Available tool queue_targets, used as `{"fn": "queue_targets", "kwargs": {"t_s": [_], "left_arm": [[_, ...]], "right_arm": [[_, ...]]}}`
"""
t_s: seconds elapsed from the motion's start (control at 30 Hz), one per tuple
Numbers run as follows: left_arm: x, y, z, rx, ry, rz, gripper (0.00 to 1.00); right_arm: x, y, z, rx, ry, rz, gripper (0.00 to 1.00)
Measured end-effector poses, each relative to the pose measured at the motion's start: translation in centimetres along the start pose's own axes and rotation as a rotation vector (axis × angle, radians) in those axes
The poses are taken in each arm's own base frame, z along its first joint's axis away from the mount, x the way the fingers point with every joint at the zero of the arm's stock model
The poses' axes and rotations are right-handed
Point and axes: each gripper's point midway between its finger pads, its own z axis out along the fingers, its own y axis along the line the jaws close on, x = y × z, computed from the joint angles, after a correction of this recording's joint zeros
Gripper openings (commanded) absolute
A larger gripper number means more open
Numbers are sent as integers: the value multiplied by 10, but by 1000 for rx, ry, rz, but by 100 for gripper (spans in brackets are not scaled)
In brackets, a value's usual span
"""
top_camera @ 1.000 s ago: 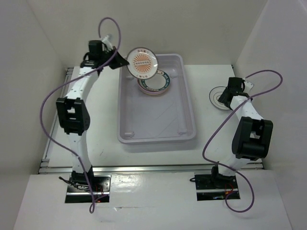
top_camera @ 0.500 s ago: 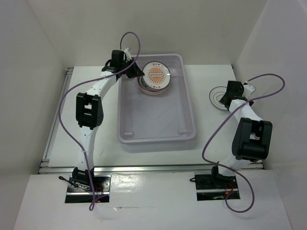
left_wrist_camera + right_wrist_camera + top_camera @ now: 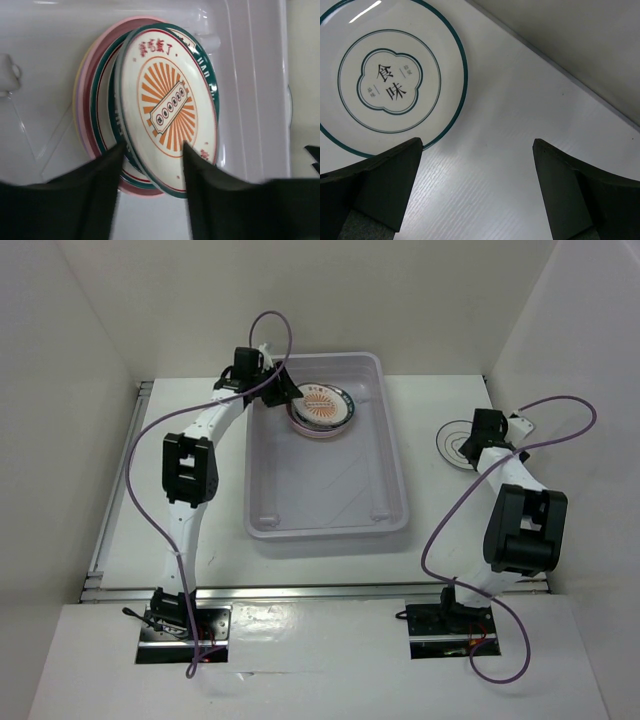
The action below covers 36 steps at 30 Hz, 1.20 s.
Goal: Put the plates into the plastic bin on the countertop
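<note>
A white plate with an orange sunburst (image 3: pixel 320 403) (image 3: pixel 170 107) leans tilted on a stack of plates (image 3: pixel 322 430) (image 3: pixel 95 100) at the far end of the plastic bin (image 3: pixel 330 530). My left gripper (image 3: pixel 285 395) (image 3: pixel 153 147) is open, its fingers standing either side of that plate's near edge with slack between them. On the countertop (image 3: pixel 440 510), right of the bin, lies a white plate with a line drawing (image 3: pixel 452 443) (image 3: pixel 390 82). My right gripper (image 3: pixel 468 445) (image 3: pixel 477 145) hovers open just beside it, with only bare tabletop between the fingers.
The bin's near half (image 3: pixel 320 485) holds nothing. White enclosure walls (image 3: pixel 80 360) stand at the left, back and right, and the right wall (image 3: pixel 570 45) runs close behind the lone plate. Purple cables (image 3: pixel 130 490) loop off both arms.
My left arm has swung right and down, bringing the sunburst plate onto the stack in the bin, and its jaws have come open. The right arm has barely moved.
</note>
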Motion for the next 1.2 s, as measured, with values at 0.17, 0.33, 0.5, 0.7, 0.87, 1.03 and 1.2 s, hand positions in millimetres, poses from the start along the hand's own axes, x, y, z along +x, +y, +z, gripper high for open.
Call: {"fn": "queue_targets", "kwargs": {"t_s": [0.17, 0.33, 0.5, 0.7, 0.87, 1.03, 1.2], "left_arm": [[-5, 1, -9, -39, -4, 50, 90], [-24, -18, -41, -53, -32, 115, 100], [-63, -63, -98, -18, -130, 214, 100], [-99, -112, -173, 4, -279, 325, 100], [-103, -118, -189, -7, -307, 353, 100], [-85, -92, -176, -50, -236, 313, 100], [-82, -82, -175, -70, -217, 297, 100]], "right_arm": [[9, -1, 5, 14, 11, 33, 98], [30, -6, 11, 26, 44, 41, 94], [43, 0, 23, 15, 60, 52, 87], [50, 8, 37, 0, 53, 72, 85], [49, 19, 46, -32, 37, 91, 85], [53, 26, 53, -57, 30, 105, 80], [48, 34, 62, -61, 11, 121, 72]]}}
